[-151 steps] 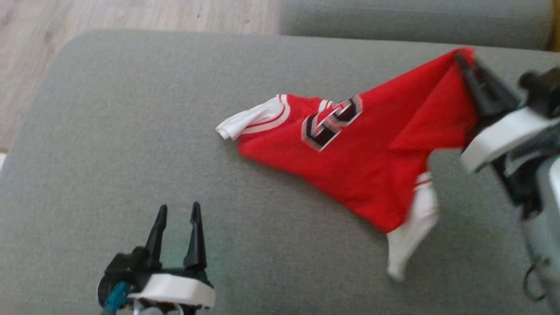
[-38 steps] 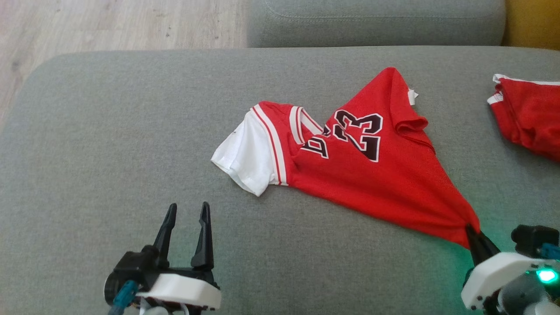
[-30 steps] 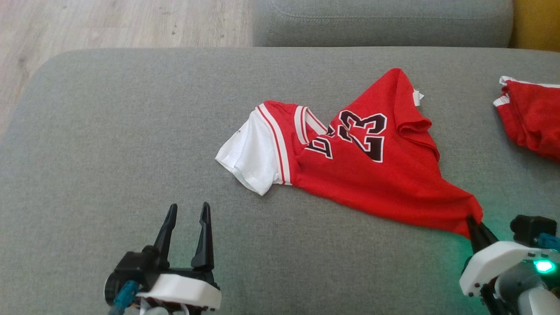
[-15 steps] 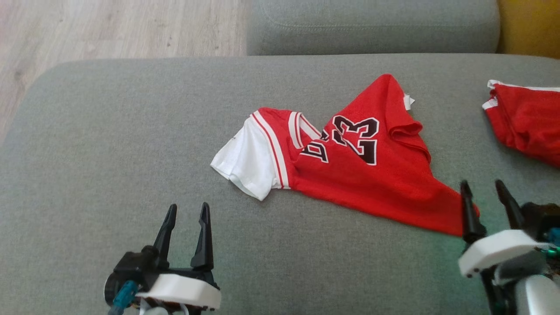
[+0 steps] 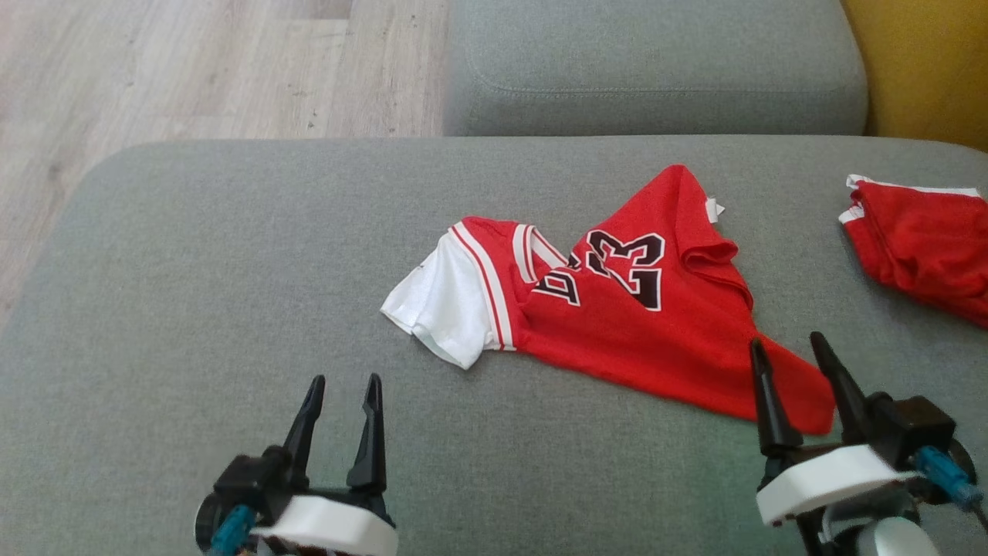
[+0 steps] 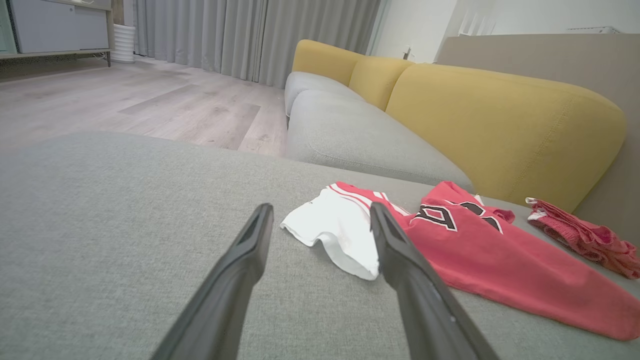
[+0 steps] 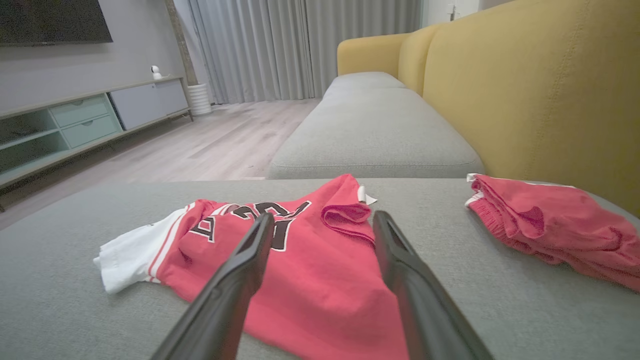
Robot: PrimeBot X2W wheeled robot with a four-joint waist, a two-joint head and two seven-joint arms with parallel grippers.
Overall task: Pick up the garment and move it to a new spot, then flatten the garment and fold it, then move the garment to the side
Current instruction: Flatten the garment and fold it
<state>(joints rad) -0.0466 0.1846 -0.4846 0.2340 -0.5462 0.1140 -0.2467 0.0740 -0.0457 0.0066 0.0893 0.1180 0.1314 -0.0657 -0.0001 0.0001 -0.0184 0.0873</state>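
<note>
Grey cushion (image 5: 193, 270) bears the crumpled garment (image 5: 617, 340); left gripper (image 5: 346, 378) and right gripper (image 5: 786, 340) both spread wide, holding nothing

— What is seen on the cushion (image 5: 193, 270)?
— A red jersey (image 5: 625, 332) is laid crumpled at the middle, its white sleeve (image 5: 440, 309) turned left and the number 23 shown.
— And the grippers?
— The right gripper (image 5: 786, 341) is held at the jersey's near right corner, fingers spread, nothing clasped. The left gripper (image 5: 345, 379) is held spread too, near the sleeve but apart from it. A second garment (image 5: 918, 247), also red, is seen far right.

On cushion (image 5: 193, 309), garment (image 5: 656, 347); other cloth (image 5: 918, 239) rightward.
</note>
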